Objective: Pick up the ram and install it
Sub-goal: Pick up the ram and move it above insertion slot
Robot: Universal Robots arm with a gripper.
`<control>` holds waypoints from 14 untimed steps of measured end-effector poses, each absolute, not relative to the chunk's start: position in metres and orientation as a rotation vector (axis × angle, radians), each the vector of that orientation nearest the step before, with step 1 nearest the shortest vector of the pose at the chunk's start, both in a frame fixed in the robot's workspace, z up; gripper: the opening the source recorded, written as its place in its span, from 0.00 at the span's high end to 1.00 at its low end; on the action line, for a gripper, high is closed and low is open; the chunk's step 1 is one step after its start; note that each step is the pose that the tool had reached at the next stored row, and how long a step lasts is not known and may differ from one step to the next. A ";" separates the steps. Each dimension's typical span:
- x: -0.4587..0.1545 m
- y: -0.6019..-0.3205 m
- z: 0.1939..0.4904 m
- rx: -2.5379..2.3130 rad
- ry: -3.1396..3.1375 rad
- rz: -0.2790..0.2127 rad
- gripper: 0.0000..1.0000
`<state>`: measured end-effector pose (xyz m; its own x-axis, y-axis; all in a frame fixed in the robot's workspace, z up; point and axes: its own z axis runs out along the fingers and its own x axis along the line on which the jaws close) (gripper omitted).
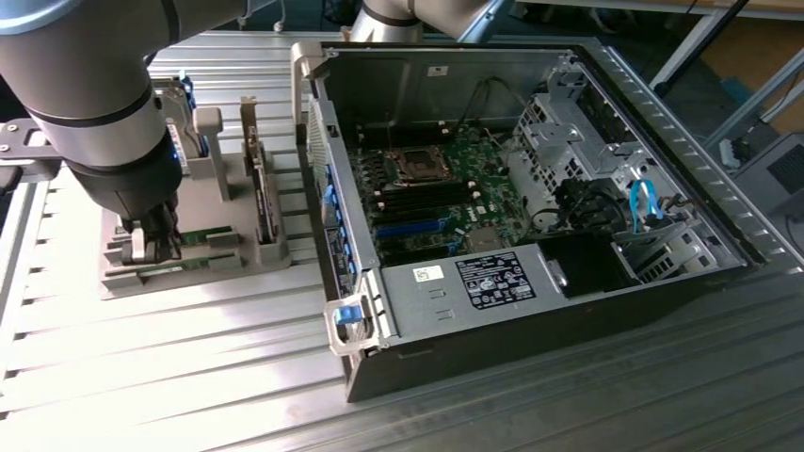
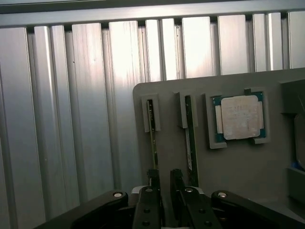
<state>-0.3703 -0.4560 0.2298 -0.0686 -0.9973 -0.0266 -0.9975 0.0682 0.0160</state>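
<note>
The open computer case [image 1: 377, 85] takes up most of the exterior view's right. Its motherboard [image 1: 427, 198] lies exposed, with dark memory slots [image 1: 399, 200] beside the processor socket. Any carry from the parts side has to clear the case's tall near wall, and I think a low swing could clip it.

The arm [image 1: 88, 94] reaches down on the exterior view's left over the grey parts tray [image 2: 238, 167], well apart from the case.

The gripper [image 2: 164, 177] is low over the tray, its jaws a narrow gap apart, and I see nothing held between them. The ram [image 2: 152, 138] stands on edge in its tray slot. From the wrist view it seems to line up with one finger [image 2: 152, 180] rather than with the gap. If that is so, the finger could land on the board's top edge and press or tilt it.

A second stick [image 2: 189, 143] stands just beside it, and the other finger could nudge that one.

A skewed pinch on so thin a board could leave it crooked for seating.
</note>
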 end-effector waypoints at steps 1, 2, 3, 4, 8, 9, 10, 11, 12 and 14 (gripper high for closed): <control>-0.370 -0.456 0.230 -2.138 2.290 0.047 0.76; -0.370 -0.456 0.230 -2.138 2.290 0.047 0.76; -0.370 -0.456 0.230 -2.138 2.290 0.047 0.76; -0.370 -0.456 0.230 -2.138 2.290 0.047 0.76; -0.370 -0.457 0.229 -2.138 2.289 0.047 0.76; -0.370 -0.457 0.229 -2.138 2.289 0.047 0.76; -0.370 -0.458 0.229 -2.138 2.290 0.047 0.76; -0.370 -0.459 0.229 -2.138 2.290 0.047 0.76; -0.370 -0.459 0.230 -2.138 2.290 0.047 0.76; -0.370 -0.459 0.229 -2.138 2.290 0.047 0.76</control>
<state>-0.3703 -0.4593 0.2295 -0.0686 -0.9973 -0.0267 -0.9975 0.0682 0.0159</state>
